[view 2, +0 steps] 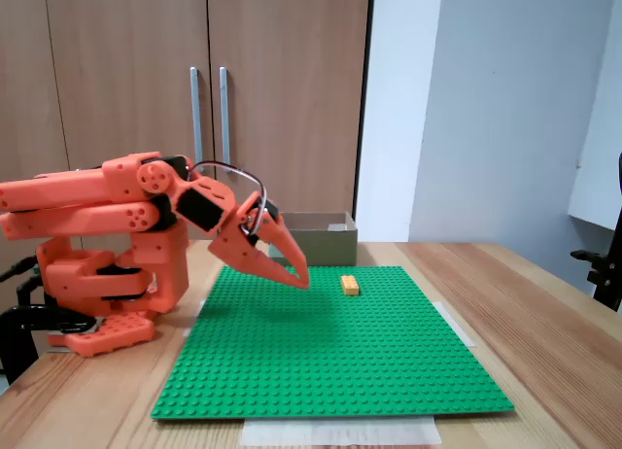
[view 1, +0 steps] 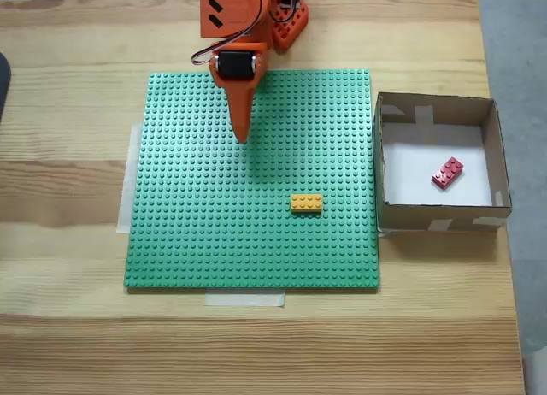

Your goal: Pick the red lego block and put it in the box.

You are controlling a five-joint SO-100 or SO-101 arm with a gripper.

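Fixed view: studded red lego block (view 1: 447,172) inside square cardboard box (view 1: 382,174)

Light wooden desk (view 2: 544,332) in foreground; brown wooden cupboard doors (view 2: 126,89) with metal handles (view 2: 209,104) far left; pale grey-white wall (view 2: 505,109) far right; grey floor (view 1: 517,61) beside desk.
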